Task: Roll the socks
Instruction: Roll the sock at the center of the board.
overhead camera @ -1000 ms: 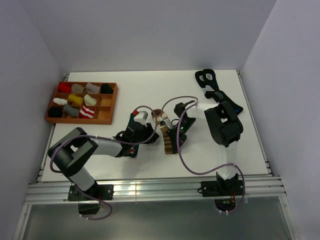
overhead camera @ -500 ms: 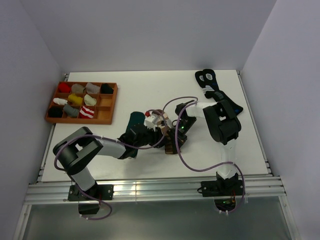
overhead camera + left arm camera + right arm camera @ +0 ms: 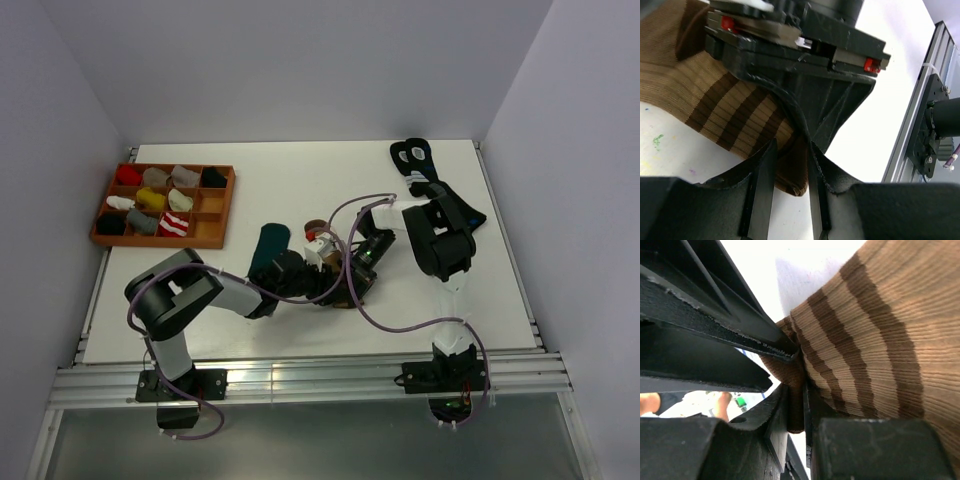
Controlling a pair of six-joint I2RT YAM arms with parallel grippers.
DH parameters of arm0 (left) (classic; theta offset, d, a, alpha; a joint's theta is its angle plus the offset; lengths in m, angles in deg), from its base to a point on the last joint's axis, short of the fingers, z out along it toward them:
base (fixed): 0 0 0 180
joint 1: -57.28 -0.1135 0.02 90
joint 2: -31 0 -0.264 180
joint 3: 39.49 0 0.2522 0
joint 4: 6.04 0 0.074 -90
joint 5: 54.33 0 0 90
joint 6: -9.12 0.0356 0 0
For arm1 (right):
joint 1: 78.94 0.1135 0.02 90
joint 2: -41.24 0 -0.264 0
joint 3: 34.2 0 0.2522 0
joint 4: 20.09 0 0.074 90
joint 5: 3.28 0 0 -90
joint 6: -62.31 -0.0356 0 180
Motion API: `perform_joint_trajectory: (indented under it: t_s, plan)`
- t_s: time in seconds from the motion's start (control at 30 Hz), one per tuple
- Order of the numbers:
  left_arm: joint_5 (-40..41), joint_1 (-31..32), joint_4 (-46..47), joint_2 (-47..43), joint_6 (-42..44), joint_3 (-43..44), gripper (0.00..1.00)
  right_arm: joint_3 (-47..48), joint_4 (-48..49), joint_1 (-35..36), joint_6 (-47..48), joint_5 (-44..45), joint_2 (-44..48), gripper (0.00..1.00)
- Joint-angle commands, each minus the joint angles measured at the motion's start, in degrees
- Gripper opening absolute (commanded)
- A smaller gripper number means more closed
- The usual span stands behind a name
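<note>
Pressed almost together, my right jaws pinch a bunched fold of the brown striped sock [image 3: 865, 330]. The knit is squeezed into the slim gap between the fingers [image 3: 776, 412]. My left jaws meet them head-on from the opposite side. They are set a little wider, and the same sock's edge lies loosely between them with a gap left over, not pinched.

The two grippers sit just beside each other on one end of the sock, while the rest of its striped length spreads flat on the counter [image 3: 300, 180]. I judge the right jaws' hold is there to keep the turned-over end tight so the roll does not spring open, with one pair anchoring and the other free to wind. The roll looks barely begun.

From above, my two wrists cover most of the sock, which lies around the counter's middle, slightly toward the near edge. The dark green sock [image 3: 268, 245] lies just to the left of my left wrist, flat and unrolled, apparently next in line. A wooden tray [image 3: 150, 240] of rolled socks sits by the left edge toward the far-left corner, likely where finished rolls go. Black socks [image 3: 413, 160] lie well apart, near the far-right corner.
</note>
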Motion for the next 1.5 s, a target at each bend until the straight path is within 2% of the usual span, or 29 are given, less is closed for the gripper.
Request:
perform_joint_trajectory:
  t_s: [0.0,0.37,0.53,0.83,0.93,1.07,1.17,1.47]
  plan:
    - [-2.43,0.48,2.44,0.62,1.31,2.04,0.36,2.46,-3.36,-1.1,3.65,0.57,-2.09,0.12]
    - [-4.54,0.48,1.29,1.93,1.75,2.66,0.43,3.43,-4.42,-1.89,3.91,-0.3,-3.93,0.12]
    - [-4.71,0.48,0.77,2.2,1.93,2.57,0.43,4.4,-5.56,-2.07,4.53,-0.57,-4.73,0.12]
    - [-4.28,0.48,-0.11,3.6,1.4,2.83,0.32,4.84,-6.09,-2.59,5.23,-0.75,-5.87,0.12]
    - [-3.58,0.48,-1.51,3.78,1.14,3.45,0.21,4.49,-5.21,-2.59,4.79,-0.57,-5.52,0.13]
    - [-1.48,0.66,-6.33,3.78,-0.97,4.59,0.0,3.09,-2.06,-2.77,2.78,0.31,-3.76,0.19]
    - [0.98,1.27,-8.89,3.43,-2.9,5.03,0.0,1.86,0.49,-2.77,1.54,1.62,-1.57,0.28]
    - [4.24,2.33,-18.56,3.78,-6.16,7.4,0.0,0.01,3.92,-3.03,-0.66,4.35,4.93,0.43]
